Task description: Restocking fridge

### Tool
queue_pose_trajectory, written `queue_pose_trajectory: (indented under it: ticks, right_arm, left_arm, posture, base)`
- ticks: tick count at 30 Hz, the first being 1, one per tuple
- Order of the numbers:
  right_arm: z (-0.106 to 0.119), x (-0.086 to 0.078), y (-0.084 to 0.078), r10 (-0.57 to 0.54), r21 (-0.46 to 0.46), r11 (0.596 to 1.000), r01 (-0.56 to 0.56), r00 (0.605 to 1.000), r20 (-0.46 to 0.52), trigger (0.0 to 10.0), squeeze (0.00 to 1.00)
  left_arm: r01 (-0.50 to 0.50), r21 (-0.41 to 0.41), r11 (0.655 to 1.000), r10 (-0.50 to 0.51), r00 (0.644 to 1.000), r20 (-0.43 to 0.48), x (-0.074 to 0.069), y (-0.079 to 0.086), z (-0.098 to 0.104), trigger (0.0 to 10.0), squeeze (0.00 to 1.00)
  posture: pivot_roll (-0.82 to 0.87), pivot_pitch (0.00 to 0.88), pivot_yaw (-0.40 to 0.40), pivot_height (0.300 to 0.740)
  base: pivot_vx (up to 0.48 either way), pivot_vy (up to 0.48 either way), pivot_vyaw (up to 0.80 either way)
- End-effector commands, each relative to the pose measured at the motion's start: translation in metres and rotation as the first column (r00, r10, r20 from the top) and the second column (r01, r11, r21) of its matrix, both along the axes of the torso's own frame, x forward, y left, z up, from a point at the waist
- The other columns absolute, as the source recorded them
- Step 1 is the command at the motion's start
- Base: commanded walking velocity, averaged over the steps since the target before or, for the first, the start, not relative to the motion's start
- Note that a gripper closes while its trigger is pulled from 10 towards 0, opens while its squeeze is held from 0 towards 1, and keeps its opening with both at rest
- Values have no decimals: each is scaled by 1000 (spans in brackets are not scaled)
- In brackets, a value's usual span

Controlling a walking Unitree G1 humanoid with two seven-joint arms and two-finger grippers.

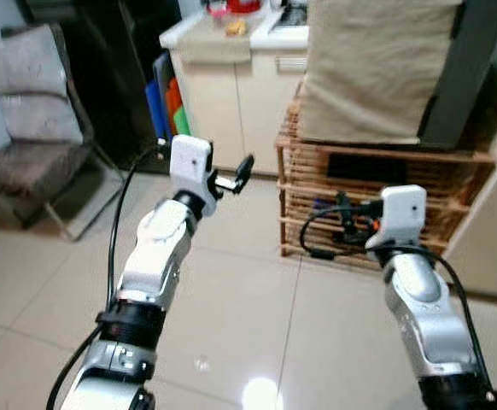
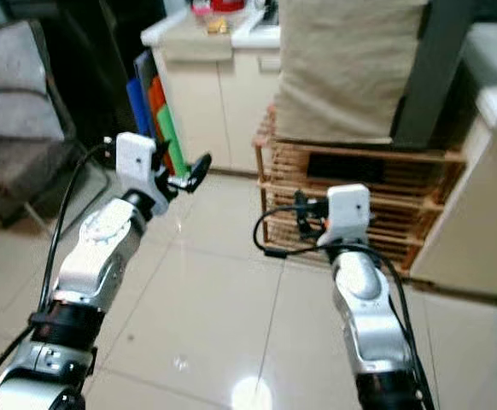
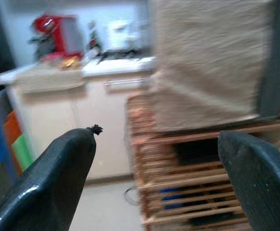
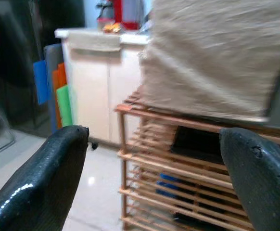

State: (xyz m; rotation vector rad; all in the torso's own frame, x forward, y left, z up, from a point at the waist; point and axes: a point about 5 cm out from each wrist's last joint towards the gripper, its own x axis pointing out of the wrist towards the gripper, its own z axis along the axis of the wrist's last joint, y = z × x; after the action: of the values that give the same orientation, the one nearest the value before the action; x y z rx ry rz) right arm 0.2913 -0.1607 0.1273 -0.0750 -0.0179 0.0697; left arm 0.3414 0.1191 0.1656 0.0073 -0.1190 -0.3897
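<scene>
One chair (image 1: 31, 128) stood far left. Two hands were raised over the tiled floor (image 1: 231, 290): the left hand (image 1: 236, 175) empty, fingers apart, and the right hand (image 4: 154, 178) likewise spread, facing one wooden slatted rack (image 1: 377, 205) under a beige cloth-covered box (image 1: 372, 64). One cream counter (image 1: 219, 38) stood behind; no fridge could be made out.

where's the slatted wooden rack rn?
In the eye views the slatted wooden rack stands on the tiled floor ahead and to the robot's right, beside the cream cabinet, with a beige cloth-covered box on top, just beyond the right gripper.
</scene>
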Motion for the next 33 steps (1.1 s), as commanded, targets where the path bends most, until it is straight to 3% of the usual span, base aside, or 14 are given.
queue_pose_trajectory:
  ticks: [1,29,33]
  right_arm:
    - [4,3,4,26,-9,1000,-26,1000,13,10000,0]
    - [1,7,-2,-1,-22,1000,1,1000,16,10000,0]
    - [-3,6,-3,-13,-7,1000,13,1000,-7,10000,0]
  left_arm:
    - [-19,-1,1000,19,1000,-18,2,4,-1,10000,0]
    - [0,1,1000,0,998,-58,5,-1,-8,10000,0]
    - [3,7,1000,-2,996,-85,5,-2,-12,10000,0]
  posture:
    - [-110,0,104,740]
    - [-119,0,105,740]
    - [-120,0,105,740]
  base:
    - [458,0,0]
    - [452,0,0]
    - [0,450,-392]
